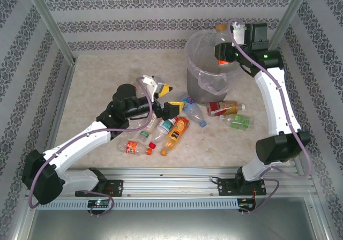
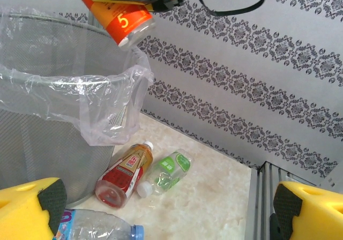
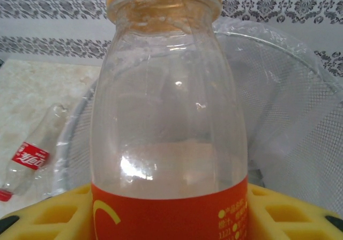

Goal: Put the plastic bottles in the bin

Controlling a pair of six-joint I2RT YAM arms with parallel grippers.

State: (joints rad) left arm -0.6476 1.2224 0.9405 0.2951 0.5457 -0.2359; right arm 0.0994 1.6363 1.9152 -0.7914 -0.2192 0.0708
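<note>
Over the tall round grey mesh bin (image 1: 199, 82), lined with a clear bag (image 2: 107, 106), the right gripper (image 1: 228, 52) grasps a clear orange-labelled plastic bottle (image 3: 169, 117), not yet dropped. The left gripper (image 1: 167, 99) hangs spread wide, empty, above the many small clear plastic bottles (image 1: 174, 128) left on the beige table (image 1: 96, 90).

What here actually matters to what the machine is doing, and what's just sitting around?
Part of the job:
- bin
- orange-label bottle, held by the right gripper over the bin's rim
- loose bottles on the table, among them a red-label bottle and a green-label bottle

Just there:
- patterned walls
- metal rail at the near edge
</note>
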